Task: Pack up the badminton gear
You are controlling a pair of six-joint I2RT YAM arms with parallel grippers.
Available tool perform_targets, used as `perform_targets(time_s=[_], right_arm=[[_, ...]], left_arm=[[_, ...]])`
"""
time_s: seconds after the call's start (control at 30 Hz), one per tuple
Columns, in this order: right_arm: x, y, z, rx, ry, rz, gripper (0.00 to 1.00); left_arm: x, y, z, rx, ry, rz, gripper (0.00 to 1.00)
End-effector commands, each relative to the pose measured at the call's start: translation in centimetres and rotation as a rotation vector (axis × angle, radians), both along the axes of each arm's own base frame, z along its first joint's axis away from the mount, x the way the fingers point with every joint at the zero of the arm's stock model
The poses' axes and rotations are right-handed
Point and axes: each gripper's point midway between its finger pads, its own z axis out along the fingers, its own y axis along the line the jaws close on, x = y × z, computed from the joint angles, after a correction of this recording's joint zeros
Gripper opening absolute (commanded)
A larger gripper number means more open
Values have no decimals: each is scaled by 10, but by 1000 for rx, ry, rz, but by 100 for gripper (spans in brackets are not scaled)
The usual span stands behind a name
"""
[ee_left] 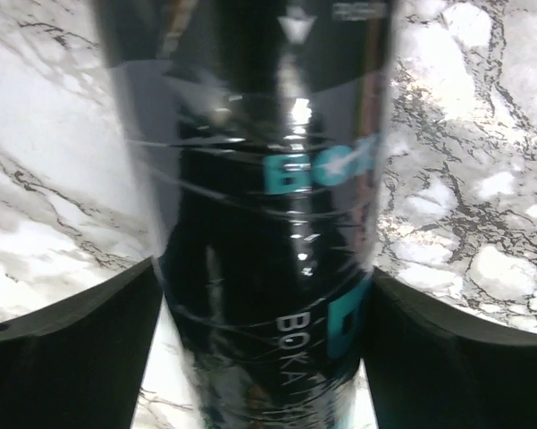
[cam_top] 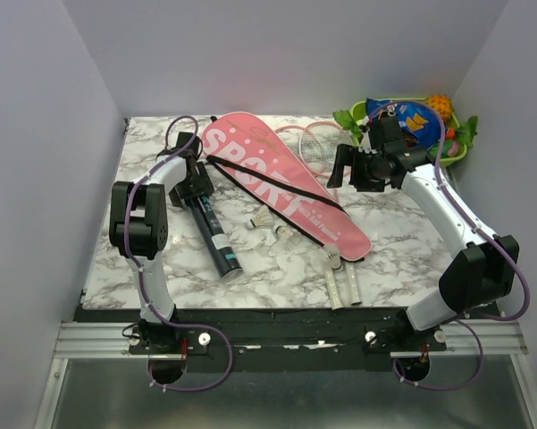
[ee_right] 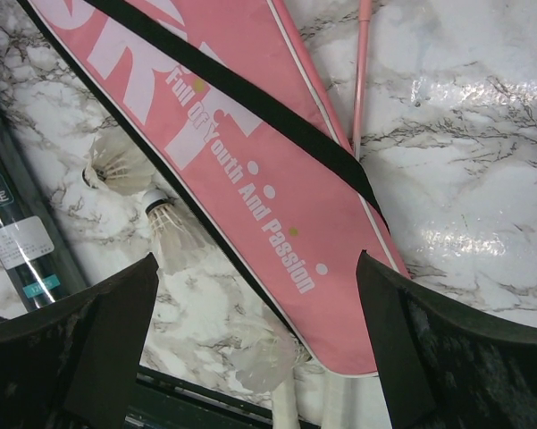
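Packing has barely started: none of the gear shows inside the pink bag (cam_top: 281,183), which lies flat and slantwise on the marble table (cam_top: 411,241). Whether its zip is open I cannot tell.

The 2 rackets (cam_top: 314,143) seem to lie partly under the bag, with their heads out on its right side and their white handles past its near tip. 3 shuttlecocks (cam_top: 265,221) lie loose along the bag's near-left edge. The dark tube (cam_top: 214,231) lies on its side to the left of the bag, apart from it.

The left gripper (ee_left: 264,268) is down over the tube's far end, its fingers spread wide with the tube between them and the pads right at its sides. No firm clamp shows, and the tube rests on the table. The right gripper (ee_right: 256,259) hangs open and empty just right of the bag, by the racket heads.

By my reading, the step in hand is taking up the tube. Still left are collecting the shuttlecocks, then bagging the rackets. The green tray (cam_top: 460,152), far right of the bag, is no part of it.
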Motion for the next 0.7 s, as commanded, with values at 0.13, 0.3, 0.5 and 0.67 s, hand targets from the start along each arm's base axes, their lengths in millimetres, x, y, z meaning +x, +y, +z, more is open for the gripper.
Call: perform_targets(time_s=[0.13,0.3,0.5,0.67], right_arm=[[-5,6,9,8,-2,41,100],[-5,3,16,-5,-20,36,100],[-3,5,23,-3,-15,44,100],[-2,11,52,39,-44,59,100]], left_arm=[[-5,-9,-14,-47,16,-50,56],[-8,-6,-6,-31,9,-62,36],[-6,-25,28,-58,-46,-170,11],[-10,-47,63,-24,-88,-304,0]])
